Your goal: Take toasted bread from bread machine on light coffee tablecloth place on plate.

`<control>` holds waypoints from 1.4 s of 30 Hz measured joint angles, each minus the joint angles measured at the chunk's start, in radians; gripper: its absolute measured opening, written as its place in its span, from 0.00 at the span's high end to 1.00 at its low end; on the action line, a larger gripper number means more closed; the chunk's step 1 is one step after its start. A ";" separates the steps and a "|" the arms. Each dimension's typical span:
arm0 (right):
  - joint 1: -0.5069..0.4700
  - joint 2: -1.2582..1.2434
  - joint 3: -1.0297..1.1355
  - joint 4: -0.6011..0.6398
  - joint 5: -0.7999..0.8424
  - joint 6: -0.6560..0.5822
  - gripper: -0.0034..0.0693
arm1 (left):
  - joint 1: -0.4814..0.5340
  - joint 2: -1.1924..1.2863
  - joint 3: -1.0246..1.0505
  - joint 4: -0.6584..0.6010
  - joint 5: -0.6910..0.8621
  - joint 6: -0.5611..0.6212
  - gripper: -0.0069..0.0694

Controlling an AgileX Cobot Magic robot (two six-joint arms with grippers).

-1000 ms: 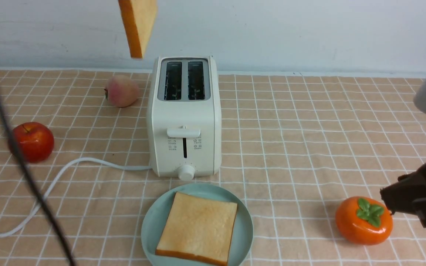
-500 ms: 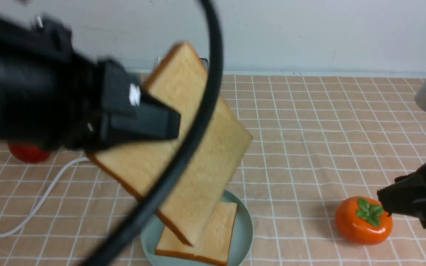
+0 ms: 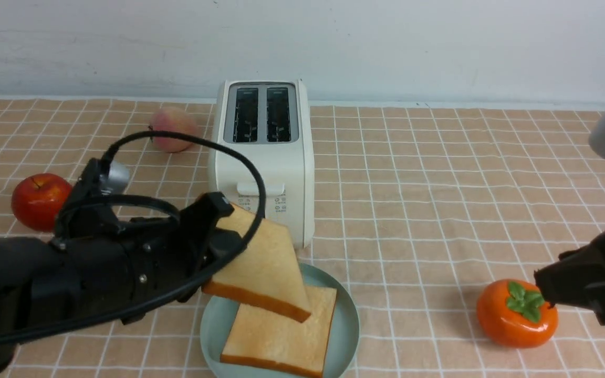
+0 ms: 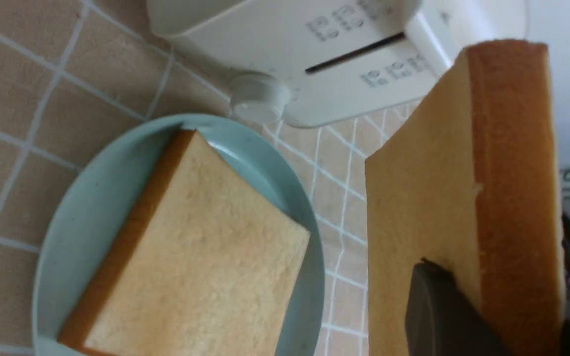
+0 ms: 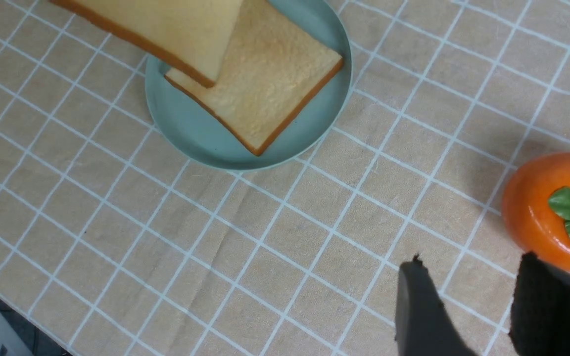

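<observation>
My left gripper (image 3: 226,227) is shut on a slice of toasted bread (image 3: 260,268) and holds it tilted just above the plate (image 3: 212,320), its low corner over the other slice. That second slice (image 3: 281,331) lies flat on the mint-teal plate. The cream bread machine (image 3: 260,157) stands behind the plate on the light coffee tablecloth (image 3: 439,184) with both slots empty. The left wrist view shows the held slice (image 4: 428,198) pinched by a dark finger (image 4: 438,311), with the plate (image 4: 92,198) beyond it. My right gripper (image 3: 544,286) is open and empty over the cloth (image 5: 470,267).
An orange persimmon (image 3: 517,314) sits right beside my right gripper, and also shows in the right wrist view (image 5: 552,212). A red apple (image 3: 42,200) and a peach (image 3: 172,128) lie left of the bread machine. A white wall runs behind the table.
My left gripper has swung the slice down from high above the bread machine to just over the plate. The right arm has barely moved.
</observation>
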 joint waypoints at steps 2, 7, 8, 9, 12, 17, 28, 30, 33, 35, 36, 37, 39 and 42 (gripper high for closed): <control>0.000 0.000 0.000 0.000 -0.005 0.000 0.58 | 0.000 0.046 0.000 -0.055 0.059 0.099 0.78; 0.000 0.000 0.000 -0.002 -0.017 0.000 0.58 | 0.000 0.178 0.000 -0.111 0.158 0.298 0.78; 0.000 0.000 0.000 -0.002 -0.018 0.000 0.58 | 0.000 0.200 -0.001 -0.112 0.160 0.325 0.78; 0.000 0.000 0.000 -0.002 -0.018 0.000 0.58 | 0.000 0.211 -0.001 -0.113 0.160 0.338 0.78; 0.000 0.000 0.000 -0.002 -0.018 0.000 0.58 | 0.001 0.285 -0.017 -0.130 0.151 0.419 0.78; 0.000 0.000 0.000 -0.002 -0.018 0.000 0.58 | 0.001 0.317 -0.026 -0.135 0.132 0.421 0.77; 0.000 0.000 0.000 -0.002 -0.031 0.000 0.59 | 0.001 0.296 -0.051 -0.135 0.066 0.424 0.15; 0.000 0.000 0.000 -0.003 -0.056 0.000 0.59 | 0.001 0.275 -0.051 -0.135 0.034 0.435 0.07; 0.000 0.000 0.000 -0.012 -0.104 0.000 0.62 | 0.001 0.232 -0.051 -0.132 -0.028 0.485 0.04; 0.000 0.000 0.000 -0.020 -0.122 0.000 0.64 | 0.001 0.215 -0.051 -0.128 -0.049 0.505 0.04; 0.000 0.000 0.000 -0.034 -0.150 0.000 0.67 | 0.001 0.190 -0.051 -0.123 -0.088 0.533 0.05; 0.000 0.000 0.000 -0.037 -0.153 0.000 0.67 | 0.001 0.178 -0.051 -0.123 -0.094 0.542 0.05; 0.000 0.000 0.000 -0.064 -0.195 0.009 0.75 | 0.001 0.132 -0.051 -0.120 -0.191 0.600 0.08; 0.000 0.000 0.000 -0.140 -0.252 0.062 0.90 | 0.001 0.059 -0.051 -0.141 -0.366 0.732 0.13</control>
